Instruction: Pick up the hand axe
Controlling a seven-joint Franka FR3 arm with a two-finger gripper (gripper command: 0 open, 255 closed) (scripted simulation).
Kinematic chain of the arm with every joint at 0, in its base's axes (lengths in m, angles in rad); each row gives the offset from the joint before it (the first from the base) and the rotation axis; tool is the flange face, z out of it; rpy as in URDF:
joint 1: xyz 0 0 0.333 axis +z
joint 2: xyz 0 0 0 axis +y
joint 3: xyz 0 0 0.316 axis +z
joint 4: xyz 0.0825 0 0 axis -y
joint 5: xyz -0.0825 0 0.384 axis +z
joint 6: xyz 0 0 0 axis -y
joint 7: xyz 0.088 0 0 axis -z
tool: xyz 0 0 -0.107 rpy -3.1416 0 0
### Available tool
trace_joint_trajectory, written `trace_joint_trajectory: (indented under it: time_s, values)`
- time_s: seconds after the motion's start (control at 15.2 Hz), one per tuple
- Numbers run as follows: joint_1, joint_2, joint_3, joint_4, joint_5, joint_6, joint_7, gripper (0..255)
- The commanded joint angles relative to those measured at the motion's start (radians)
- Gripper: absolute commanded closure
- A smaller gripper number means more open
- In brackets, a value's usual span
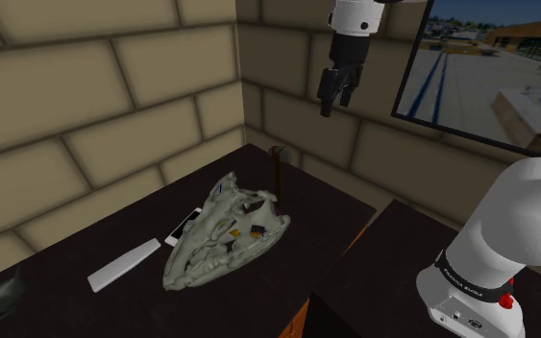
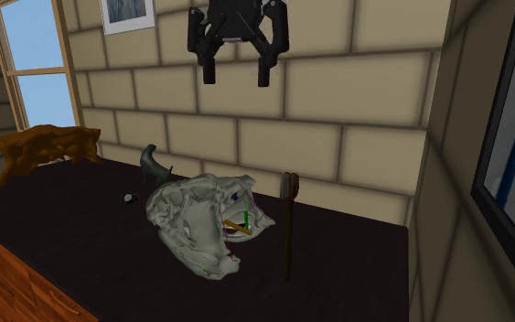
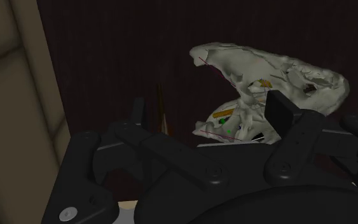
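- Shoulder view: end effector [image 1: 335,99] hangs high above the tabletop [image 1: 326,192], fingers spread wide, holding nothing.
- Hand axe [image 1: 279,179] stands upright below it near the wall [image 1: 278,108], just beside a pale skull-looking thing [image 1: 222,238].
- Worry: a finger could land on the skull coming down, or a grab far from the head lets the axe tip out.

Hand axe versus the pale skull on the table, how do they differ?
The hand axe is slim and dark with a straight handle; the skull is bulky, pale and bumpy. The hand axe looks plain, while the skull has small coloured bits inside. The axe stands upright beside the skull on the dark table, untouched, below the raised gripper with its jaws open.
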Motion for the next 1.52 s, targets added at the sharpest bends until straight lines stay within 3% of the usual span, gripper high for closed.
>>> trace_joint_trajectory:
  time_s: [0.0, 0.66, 1.32, 1.45]
  values:
    - [-0.007, 0.080, 0.015, 0.026, -0.004, 0.035, 0.028, 0]
    - [-0.036, 0.504, 0.055, 0.246, -0.064, 0.134, 0.163, 0]
    - [-0.029, 0.935, 0.037, 0.586, -0.132, 0.117, 0.283, 0]
    - [-0.028, 0.951, 0.035, 0.590, -0.134, 0.127, 0.286, 0]
